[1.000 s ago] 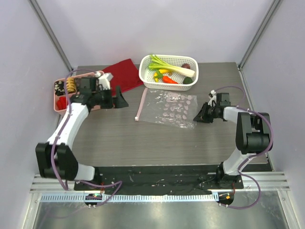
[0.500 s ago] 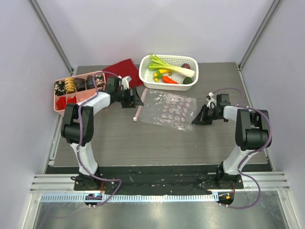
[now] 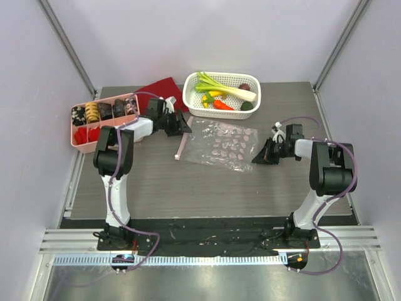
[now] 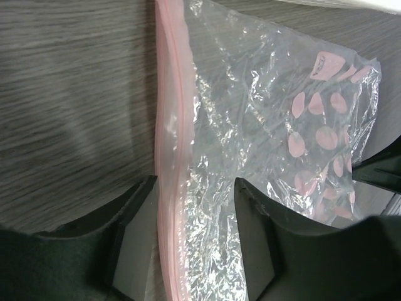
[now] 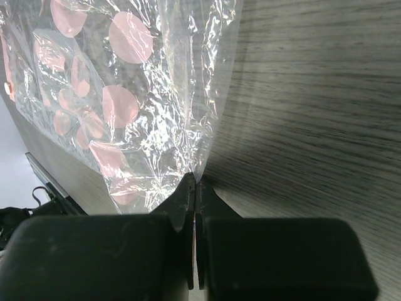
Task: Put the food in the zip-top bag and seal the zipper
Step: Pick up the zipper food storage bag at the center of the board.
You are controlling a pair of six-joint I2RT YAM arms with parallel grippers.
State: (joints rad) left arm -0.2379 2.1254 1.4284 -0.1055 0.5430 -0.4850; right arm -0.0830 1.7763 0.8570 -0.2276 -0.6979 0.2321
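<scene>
Evidently the right gripper (image 5: pixel 194 182) clamps the zip-top bag (image 5: pixel 125 94) corner as an anchor; the left gripper (image 4: pixel 194 183), jaws apart, straddles the zipper (image 4: pixel 168 125)

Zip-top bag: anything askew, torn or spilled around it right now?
Nothing looks spilled or torn. The clear pink-dotted plastic bag lies crinkled and slightly skewed, empty. Its right corner is pinched in the shut right hand; the open left hand straddles its pale pink zipper strip. The toy food sits in the white perforated basket.
</scene>
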